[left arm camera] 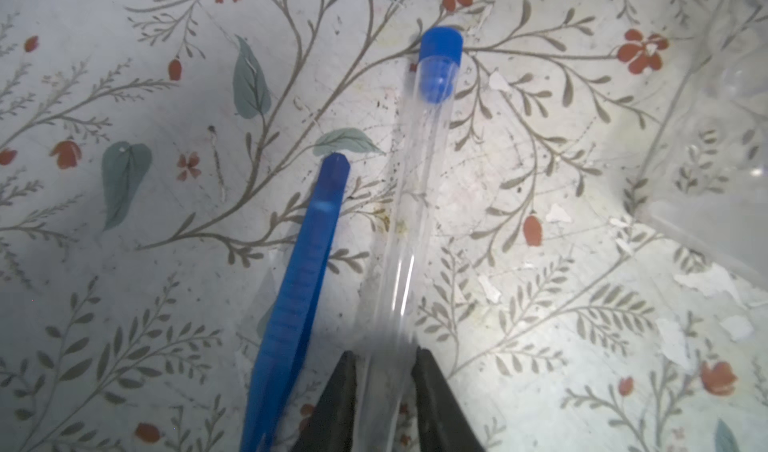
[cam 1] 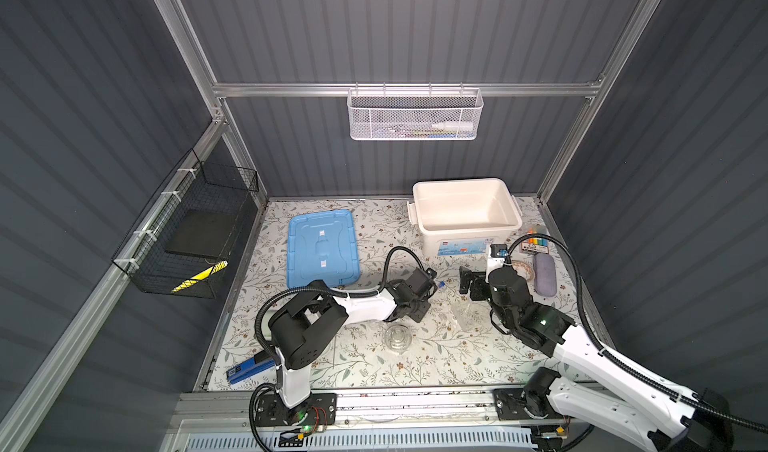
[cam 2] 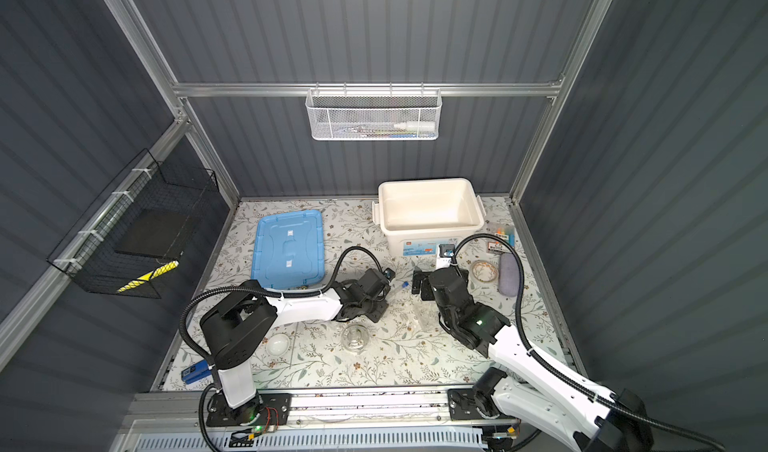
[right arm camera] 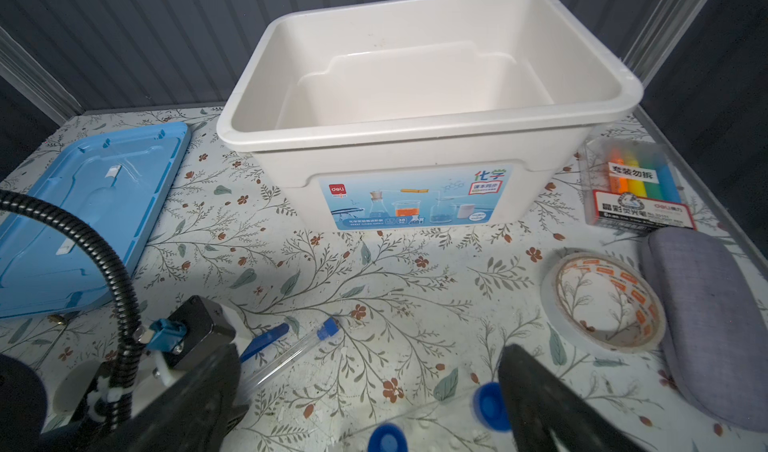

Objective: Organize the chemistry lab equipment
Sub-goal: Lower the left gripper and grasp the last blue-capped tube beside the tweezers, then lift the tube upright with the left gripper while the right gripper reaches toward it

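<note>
A slim clear test tube (left arm camera: 411,205) with a blue cap lies on the floral table mat, next to blue tweezers (left arm camera: 299,296). My left gripper (left arm camera: 386,358) has a black finger against each side of the tube's lower end, closing on it. The same tube (right arm camera: 291,354) and tweezers (right arm camera: 266,340) also show in the right wrist view. My right gripper (right arm camera: 370,387) stands wide open high over two blue caps (right arm camera: 490,404) in clear wrapping. In both top views the grippers (cam 1: 424,292) (cam 1: 471,284) nearly meet mid-table. Clear glassware (cam 1: 398,338) and a white dish (cam 2: 277,343) lie nearer the front.
An open white box (cam 1: 469,232) stands at the back right, its blue lid (cam 1: 322,246) flat to the left. A pen pack (cam 1: 538,240), tape roll (cam 1: 523,269) and grey case (cam 1: 545,273) crowd the right edge. A blue stapler (cam 1: 249,369) lies front left.
</note>
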Controlling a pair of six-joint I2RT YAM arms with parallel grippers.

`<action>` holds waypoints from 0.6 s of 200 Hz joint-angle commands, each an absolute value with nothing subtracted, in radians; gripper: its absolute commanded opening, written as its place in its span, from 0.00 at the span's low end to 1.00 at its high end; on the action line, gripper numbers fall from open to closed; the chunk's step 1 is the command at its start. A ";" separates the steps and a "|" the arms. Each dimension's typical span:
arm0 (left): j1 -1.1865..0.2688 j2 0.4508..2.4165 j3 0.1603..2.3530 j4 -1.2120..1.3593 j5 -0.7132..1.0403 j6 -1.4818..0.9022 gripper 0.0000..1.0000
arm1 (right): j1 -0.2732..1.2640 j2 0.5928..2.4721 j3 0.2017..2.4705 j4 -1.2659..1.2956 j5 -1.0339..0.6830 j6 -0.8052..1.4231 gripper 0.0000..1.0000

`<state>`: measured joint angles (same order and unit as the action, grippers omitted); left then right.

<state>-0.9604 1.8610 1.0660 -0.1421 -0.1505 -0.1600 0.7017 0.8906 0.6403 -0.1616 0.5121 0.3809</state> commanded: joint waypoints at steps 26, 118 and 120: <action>-0.955 1.912 1.103 -0.205 -0.118 -0.138 0.25 | 0.694 0.878 0.642 -0.155 0.527 0.382 0.99; -0.954 1.933 1.111 -0.209 -0.061 -0.130 0.13 | 0.690 0.894 0.661 -0.176 0.511 0.372 0.99; -0.955 1.932 1.111 -0.207 -0.060 -0.131 0.13 | 0.691 0.894 0.661 -0.176 0.511 0.371 0.99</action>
<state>-0.9585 1.8942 1.1114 -0.1532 -0.1081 -0.1413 0.6933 0.8921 0.6403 -0.1654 0.5114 0.3798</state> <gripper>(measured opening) 0.169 0.989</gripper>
